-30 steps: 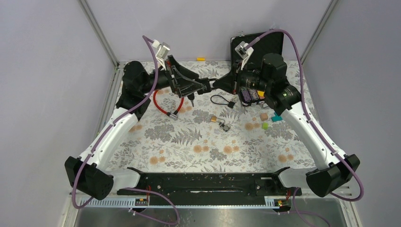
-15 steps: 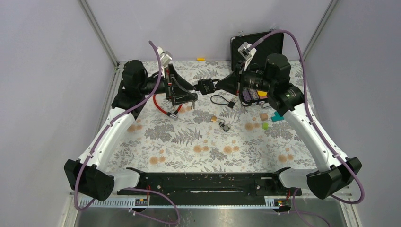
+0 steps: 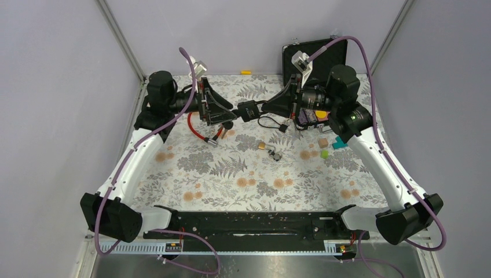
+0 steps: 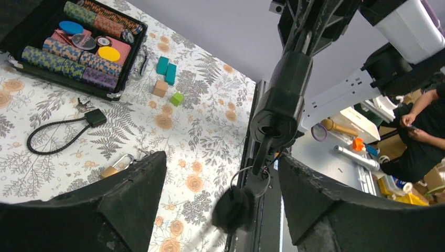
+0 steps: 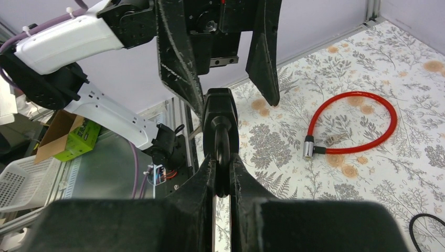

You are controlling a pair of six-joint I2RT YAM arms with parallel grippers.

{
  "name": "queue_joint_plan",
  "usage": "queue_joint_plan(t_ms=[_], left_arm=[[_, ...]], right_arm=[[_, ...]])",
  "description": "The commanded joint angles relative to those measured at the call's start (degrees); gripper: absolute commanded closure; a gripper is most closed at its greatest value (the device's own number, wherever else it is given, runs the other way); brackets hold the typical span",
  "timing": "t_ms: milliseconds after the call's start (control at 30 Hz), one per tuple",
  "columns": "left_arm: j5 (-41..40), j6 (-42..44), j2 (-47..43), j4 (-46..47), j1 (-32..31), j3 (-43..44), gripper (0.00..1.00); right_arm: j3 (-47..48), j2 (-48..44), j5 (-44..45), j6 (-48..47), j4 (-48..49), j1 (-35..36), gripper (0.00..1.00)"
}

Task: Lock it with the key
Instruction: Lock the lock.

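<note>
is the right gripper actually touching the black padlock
Touching. The right wrist view shows the right gripper pinched shut on the near end of the black padlock, with no gap on either side.

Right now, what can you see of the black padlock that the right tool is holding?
The black padlock is a matte, dark, blocky body held in the air by its shackle, which the right tool pinches shut. Its keyhole end faces the open left tool, whose fingers flank it, apparently without touching. A key appears to sit in the keyhole, with a ring and a dark fob hanging from it.
</note>
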Motion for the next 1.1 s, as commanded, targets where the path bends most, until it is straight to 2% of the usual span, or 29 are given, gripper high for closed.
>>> queue_joint_plan(t_ms=[0, 100, 200, 367, 533, 667, 733, 900, 1067], left_arm=[[6.5, -3.3, 0.2, 8.0, 0.3, 1.6, 0.28], [10.2, -10.3, 0.4, 17.8, 0.3, -0.6, 0.45], [12.1, -18.1, 0.7, 27.2, 0.3, -2.5, 0.50], [13.5, -19.9, 1.6, 29.2, 0.2, -2.8, 0.60], [12.6, -18.9, 1.3, 28.0, 0.3, -3.1, 0.61], [9.6, -11.3, 0.6, 17.9, 0.2, -1.6, 0.59], [8.5, -7.5, 0.1, 13.4, 0.1, -0.6, 0.65], [6.6, -4.6, -0.4, 10.0, 0.2, 1.0, 1.00], [5.9, -1.6, -1.4, 7.7, 1.0, 1.5, 1.00]], right_arm=[[1.8, -2.6, -4.1, 1.6, 7.6, 0.2, 1.00], [2.1, -2.0, -5.7, 2.6, 8.5, 0.2, 1.00], [2.6, -1.3, -6.7, 3.7, 9.1, 0.2, 1.00], [2.6, -0.5, -6.7, 5.2, 11.2, 0.2, 1.00], [2.5, -0.2, -5.9, 6.2, 12.5, 0.2, 1.00], [2.4, 0.2, -5.2, 7.5, 14.0, 0.2, 1.00], [2.4, 0.4, -5.5, 8.2, 14.8, 0.2, 1.00], [2.8, 0.8, -6.0, 8.2, 14.8, 0.2, 1.00], [2.8, 0.6, -4.3, 6.1, 12.2, -0.6, 1.00]])
